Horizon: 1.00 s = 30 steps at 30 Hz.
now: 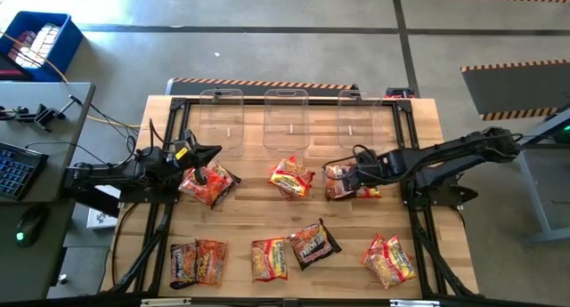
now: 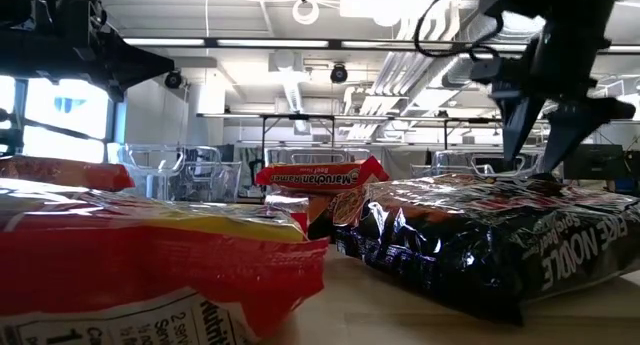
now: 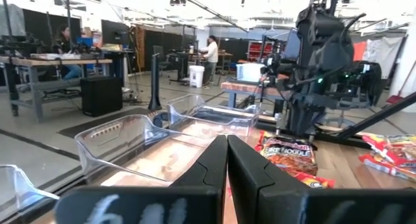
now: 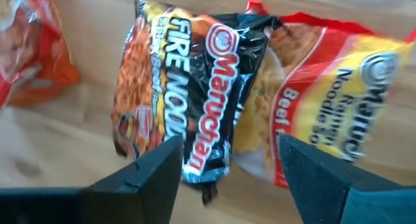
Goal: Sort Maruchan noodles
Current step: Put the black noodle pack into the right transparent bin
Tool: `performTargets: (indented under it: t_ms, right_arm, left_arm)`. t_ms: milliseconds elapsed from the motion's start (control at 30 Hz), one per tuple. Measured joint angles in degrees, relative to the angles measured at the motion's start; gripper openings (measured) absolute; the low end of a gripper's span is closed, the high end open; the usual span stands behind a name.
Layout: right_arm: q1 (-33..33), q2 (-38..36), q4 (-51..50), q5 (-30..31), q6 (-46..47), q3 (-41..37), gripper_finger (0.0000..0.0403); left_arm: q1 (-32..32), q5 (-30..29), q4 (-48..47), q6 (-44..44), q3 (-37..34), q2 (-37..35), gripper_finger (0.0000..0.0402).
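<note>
Right gripper – over crinkly black noodle packet

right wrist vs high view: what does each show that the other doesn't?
Right wrist only: readable print on the black crinkly Fire Noodle packet, lying on a red-and-yellow beef packet.
High only: three clear plastic bins, the other packets spread over the wooden table, and the left gripper shut over an orange-red packet pile.
Both: the right gripper, open above that black packet.
</note>
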Motion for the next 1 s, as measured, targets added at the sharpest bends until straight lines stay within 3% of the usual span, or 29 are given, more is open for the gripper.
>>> performTargets:
  t_ms: [167, 433, 700, 800, 1000]
  right_arm:
    - [-0.5, 0.4, 14.8, 2.4, 1.8, -7.5, 0.0244]
    - [-0.5, 0.3, 21.0, 7.3, 5.3, -11.9, 0.0243]
    - [-0.5, 0.4, 37.8, 8.3, -2.9, -13.7, 0.0223]
    - [-0.5, 0.4, 40.2, 8.9, -3.8, -13.7, 0.0214]
    - [-0.6, 2.6, 35.8, 6.8, 3.7, -13.7, 0.0223]
  left_arm:
    - [0.0, 0.0, -0.1, -0.1, 0.0, 0.0, 0.0003]
    - [0.0, 0.0, -0.1, -0.1, 0.0, 0.0, 0.0003]
    - [0.0, 0.0, -0.1, -0.1, 0.0, 0.0, 0.0003]
    - [0.0, 0.0, -0.1, -0.1, 0.0, 0.0, 0.0003]
    - [0.0, 0.0, -0.1, -0.1, 0.0, 0.0, 0.0003]
